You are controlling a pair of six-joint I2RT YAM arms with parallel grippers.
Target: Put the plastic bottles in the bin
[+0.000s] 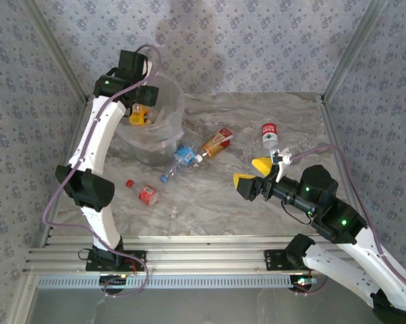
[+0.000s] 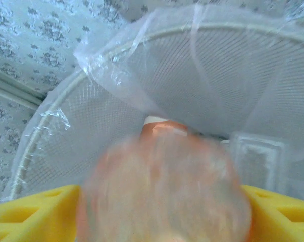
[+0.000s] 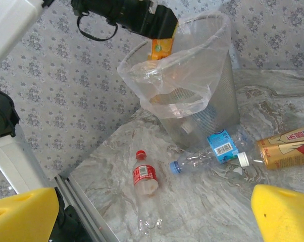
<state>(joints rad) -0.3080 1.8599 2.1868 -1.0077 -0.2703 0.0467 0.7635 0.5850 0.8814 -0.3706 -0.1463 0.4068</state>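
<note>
My left gripper [image 1: 139, 116] hangs over the bin [image 1: 177, 101], its yellow fingers [image 2: 31, 212] spread wide. An orange bottle [image 2: 164, 186] sits blurred between them, over the bin's mouth [image 2: 46, 116]. On the table lie a red-label bottle [image 1: 144, 194], a clear blue-label bottle [image 1: 181, 160], an orange bottle [image 1: 216, 142] and a red-and-white-label bottle [image 1: 270, 133]. My right gripper [image 1: 253, 174] stands open above the table's middle, nearest the red-and-white-label bottle, with nothing between its fingers [image 3: 286, 214].
The bin [image 3: 192, 108] stands at the back left, its liner bag draped over the rim. A clear bottle [image 2: 255, 156] lies inside. Metal rails [image 1: 189, 260] edge the table's near side, and patterned walls [image 1: 257, 40] close the back and sides.
</note>
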